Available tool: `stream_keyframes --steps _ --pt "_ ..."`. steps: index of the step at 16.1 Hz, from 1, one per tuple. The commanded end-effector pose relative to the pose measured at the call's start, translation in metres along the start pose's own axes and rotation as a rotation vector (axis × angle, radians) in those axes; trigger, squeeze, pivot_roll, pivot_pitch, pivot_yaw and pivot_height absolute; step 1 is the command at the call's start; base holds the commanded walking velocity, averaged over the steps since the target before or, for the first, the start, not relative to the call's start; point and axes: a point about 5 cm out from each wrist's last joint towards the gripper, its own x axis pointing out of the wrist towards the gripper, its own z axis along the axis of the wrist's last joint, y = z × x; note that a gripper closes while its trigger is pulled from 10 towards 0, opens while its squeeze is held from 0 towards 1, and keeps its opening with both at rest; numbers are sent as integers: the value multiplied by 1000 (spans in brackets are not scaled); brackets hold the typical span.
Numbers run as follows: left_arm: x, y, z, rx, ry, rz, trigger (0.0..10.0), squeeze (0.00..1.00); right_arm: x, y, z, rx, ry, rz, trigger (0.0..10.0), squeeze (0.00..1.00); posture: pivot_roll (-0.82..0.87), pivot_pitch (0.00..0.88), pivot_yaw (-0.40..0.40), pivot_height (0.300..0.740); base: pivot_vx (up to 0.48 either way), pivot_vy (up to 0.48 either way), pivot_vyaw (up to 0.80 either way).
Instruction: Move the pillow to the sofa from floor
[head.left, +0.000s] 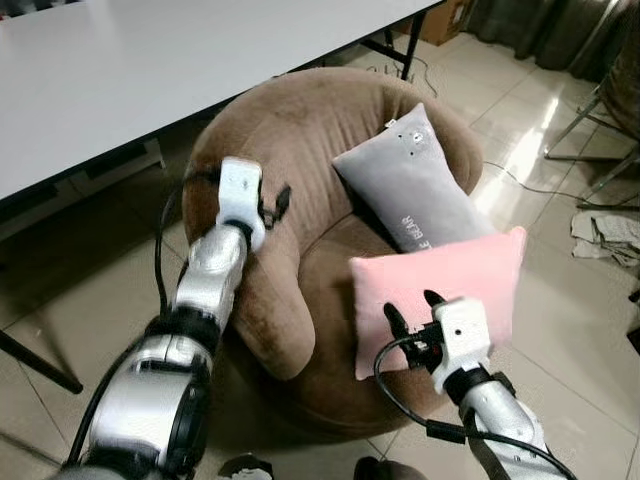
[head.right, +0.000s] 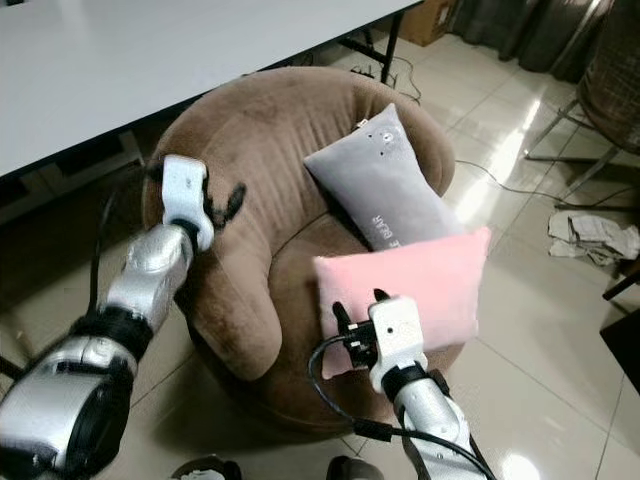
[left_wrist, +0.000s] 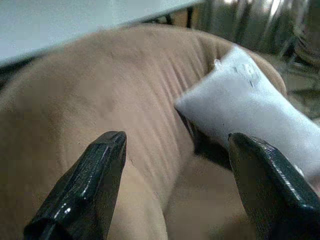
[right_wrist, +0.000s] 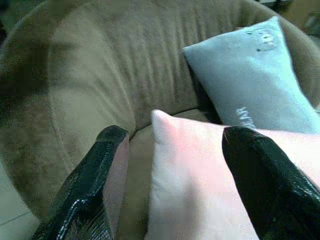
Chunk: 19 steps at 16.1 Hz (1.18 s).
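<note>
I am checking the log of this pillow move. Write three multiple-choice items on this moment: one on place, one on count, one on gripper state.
1. Where is the pink pillow?
A. Flat on the floor
B. At the front of the brown sofa, at the right gripper
C. On the white table

2. How many pillows are in view?
A. One
B. Two
C. Three

3. How is the left gripper?
A. Open, holding nothing
B. Shut on the grey pillow
C. Shut on a cable

Key: 1 B, the pink pillow lies on the seat front beyond the right fingers; 2 B, one pink, one grey; 3 A, its fingers are spread apart over the sofa.
</note>
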Motion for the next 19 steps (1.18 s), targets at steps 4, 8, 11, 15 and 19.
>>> stream_keyframes --steps 4,8,11,15,19 --pt "-27 -5 -21 62 -9 -80 10000 0 -1 -10 9 -57 -49 -89 10000 0 11 46 -20 740 0 0 120" --pt "-72 5 -4 85 -139 -34 10000 0 -2 -5 8 14 -88 -104 10000 0 39 9 -20 740 0 0 800" --pt "-84 -6 -6 108 -83 -82 10000 0 -1 -15 12 77 -130 -214 10000 0 62 0 -28 740 0 0 800" --pt "-78 -34 -22 105 2 -159 10000 0 5 -20 3 125 -109 -274 10000 0 58 0 -18 740 0 0 800" --pt "-80 -36 -27 102 67 -144 10000 0 2 -13 -6 126 -67 -243 10000 0 52 7 -14 740 0 0 800"
